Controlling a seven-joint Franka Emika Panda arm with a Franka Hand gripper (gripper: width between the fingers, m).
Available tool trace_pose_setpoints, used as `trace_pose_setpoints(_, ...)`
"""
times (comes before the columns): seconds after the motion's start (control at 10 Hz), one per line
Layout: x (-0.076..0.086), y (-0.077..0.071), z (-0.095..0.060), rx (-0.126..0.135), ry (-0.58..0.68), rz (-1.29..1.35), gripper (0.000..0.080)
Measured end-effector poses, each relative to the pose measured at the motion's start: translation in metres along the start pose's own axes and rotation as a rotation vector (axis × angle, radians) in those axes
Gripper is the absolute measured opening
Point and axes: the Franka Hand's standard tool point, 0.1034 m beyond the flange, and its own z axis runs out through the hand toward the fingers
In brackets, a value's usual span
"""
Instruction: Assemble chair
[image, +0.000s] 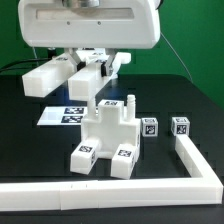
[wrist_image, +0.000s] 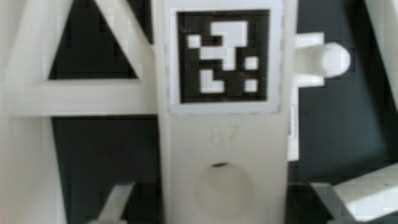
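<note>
White blocky tagged chair (image: 108, 126) stood on desk (image: 30, 150). One chair, two loose small cubes (image: 150, 127) (image: 181, 127). Gripper (image: 95, 70) above: closed, holding a flat white tagged piece.

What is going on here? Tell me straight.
The robot arm's claw appears closed on a flat white plastic piece with a black-and-white tag, above and beyond the partly built small white blocky plastic chair. Two white tagged cube pieces sit apart from the chair, on the exterior view's right, not yet fitted.
</note>
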Motion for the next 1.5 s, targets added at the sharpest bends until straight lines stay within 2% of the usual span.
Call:
trace_pose_setpoints(0.2, -0.008, -0.02, -0.002, -0.01, 0.045, 0.01, 0.0284)
trace_pose_setpoints(0.3, -0.013, -0.027, 0.005, -0.011, 0.066, 0.014, 0.0284)
trace_pose_setpoints(0.7, -0.026, -0.034, 0.023, -0.016, 0.046, -0.001, 0.0284)
trace_pose_setpoints(1.0, -0.031, -0.043, 0.026, -0.015, 0.039, -0.018, 0.0284)
trace_pose_setpoints(1.2, -0.029, -0.04, 0.027, 0.014, 0.028, 0.012, 0.0284)
trace_pose_setpoints(1.5, -0.029, -0.04, 0.028, 0.014, 0.03, 0.01, 0.0284)
